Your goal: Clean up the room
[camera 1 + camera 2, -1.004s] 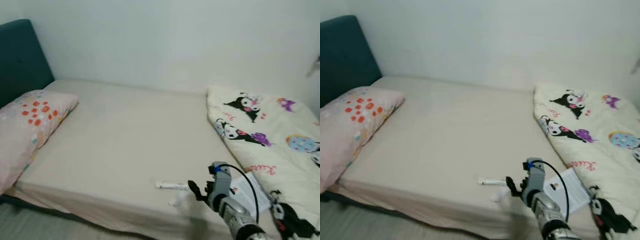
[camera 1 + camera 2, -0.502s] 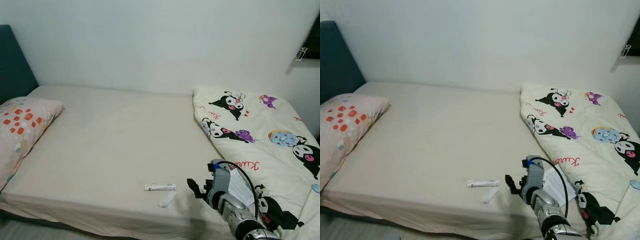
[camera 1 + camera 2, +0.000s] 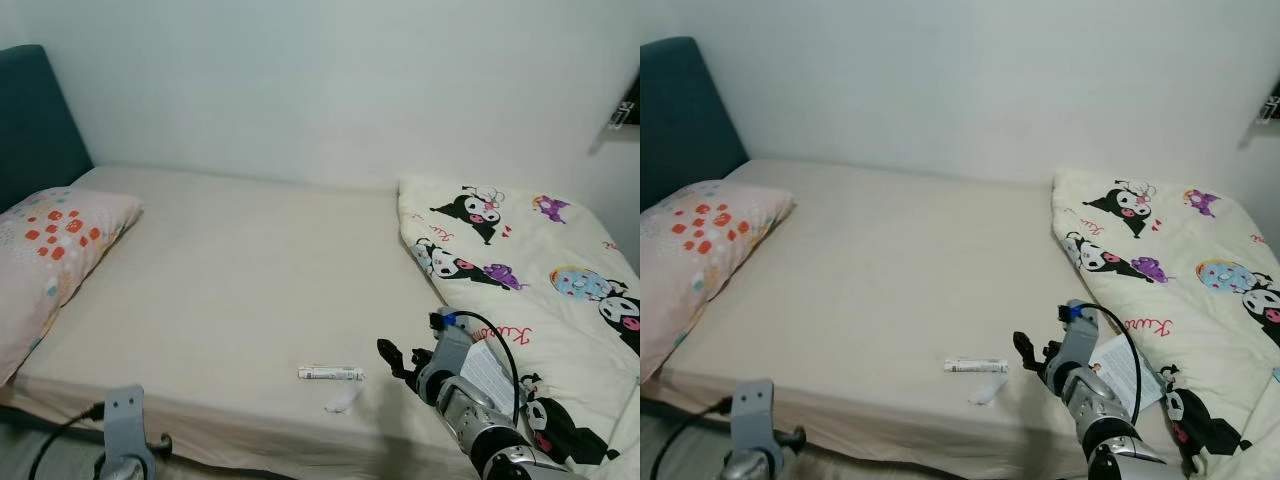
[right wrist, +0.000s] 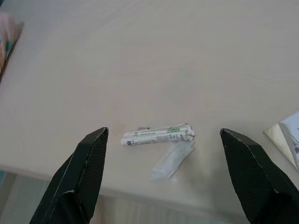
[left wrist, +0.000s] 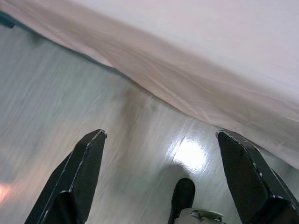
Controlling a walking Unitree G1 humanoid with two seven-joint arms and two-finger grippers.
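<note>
Where the dark teal headboard (image 3: 35,120) closes the left end, the listing starts: one bed (image 3: 230,290) under a plain cream sheet; one pink pillow (image 3: 45,260) with red and orange dots, lying just beside the headboard. Left gripper (image 5: 161,179), low at the bed's near left corner, fingers (image 5: 81,172) spread wide over pale floor (image 5: 56,116), holding nothing. One small white tube (image 3: 330,373) with green print, lying flat near the sheet's front edge; one scrap of clear wrapper (image 3: 343,401) touching its right end. Right gripper (image 3: 396,358), just right of the tube, hovering over the sheet, jaws wide apart and empty. One sheet of printed paper (image 3: 487,372) beside that arm. One cream cartoon-print quilt (image 3: 520,270), bunched over the bed's right end.
</note>
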